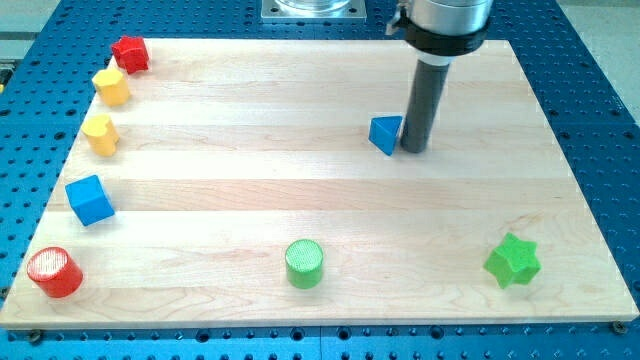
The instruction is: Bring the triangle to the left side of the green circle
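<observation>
No pincer fitted; my tip (415, 149) touches the blue triangle (385, 134) at its 3 o'clock, well apart from the green circle (304, 263): most travel remains.

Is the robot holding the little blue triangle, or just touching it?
Nothing is held. My tip has no way to grip; it stands right against the right side of the blue triangle, only able to push it. The green circle sits apart, lower down.
</observation>
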`<control>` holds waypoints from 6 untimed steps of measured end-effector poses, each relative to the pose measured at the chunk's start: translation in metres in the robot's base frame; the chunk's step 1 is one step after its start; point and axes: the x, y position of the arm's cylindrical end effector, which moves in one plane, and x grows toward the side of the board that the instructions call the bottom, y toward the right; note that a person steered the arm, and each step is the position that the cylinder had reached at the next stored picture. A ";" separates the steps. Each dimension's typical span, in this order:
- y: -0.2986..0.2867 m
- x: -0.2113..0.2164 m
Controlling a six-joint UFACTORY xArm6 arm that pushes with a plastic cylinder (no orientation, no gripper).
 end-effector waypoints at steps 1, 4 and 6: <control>-0.018 -0.023; -0.241 0.095; -0.255 0.144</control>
